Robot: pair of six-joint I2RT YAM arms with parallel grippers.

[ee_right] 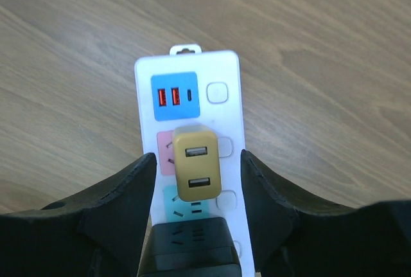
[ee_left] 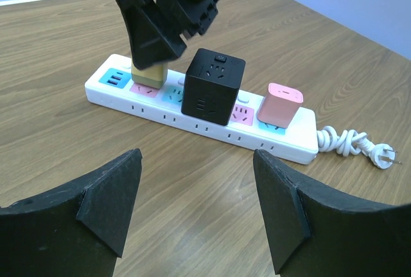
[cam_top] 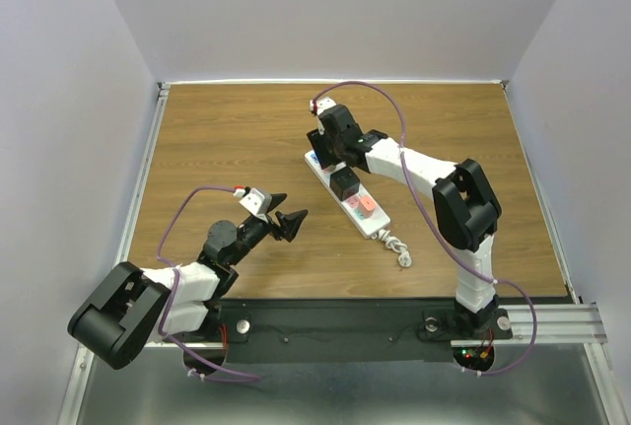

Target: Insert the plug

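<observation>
Looking down the right wrist view, I saw the right tool (ee_right: 198, 156) open, its fingers flanking the gold plug (ee_right: 196, 173) with a gap on each side, gripping nothing. That plug stood upright on the pink socket of the white power strip (ee_right: 221, 71), mid-frame, between the blue USB panel and the black cube adapter (ee_left: 213, 87). Down at the lower left of the top view, my left tool (cam_top: 286, 213) hung wide open and empty over the desk (cam_top: 227, 139).
</observation>
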